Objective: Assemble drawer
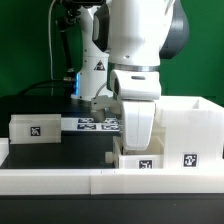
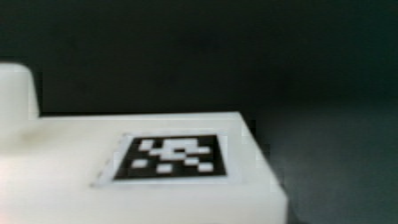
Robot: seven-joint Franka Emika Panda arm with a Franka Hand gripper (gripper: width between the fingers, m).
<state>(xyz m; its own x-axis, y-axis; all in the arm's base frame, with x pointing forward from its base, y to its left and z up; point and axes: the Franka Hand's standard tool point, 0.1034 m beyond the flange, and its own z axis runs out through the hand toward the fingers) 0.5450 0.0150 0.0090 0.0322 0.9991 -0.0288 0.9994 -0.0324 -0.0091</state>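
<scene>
A single white Panda arm [image 1: 135, 40] reaches down over a dark counter [image 1: 60, 155] where the drawer's three white parts are laid out, each carrying one black-and-white tag.

The boxy housing [image 1: 190, 125] stands at the exterior view's right. One small tray [image 1: 35, 128] sits well apart from it at the exterior view's left. A second tray [image 1: 140, 158] lies just beside the housing's near corner, directly under the arm's hand.

One marker board [image 1: 92, 124], printed with several tags, lies flat between the far tray and the arm. One long low white rail [image 1: 50, 180] runs across the front of the counter.

The wrist view looks down on a flat white face bearing one tag [image 2: 173, 158]. Only one of the fingers [image 2: 15, 100] shows there, at the picture's edge beside that face. Whether the fingers are spread, pressed together or gripping the part below cannot be told from either view.
</scene>
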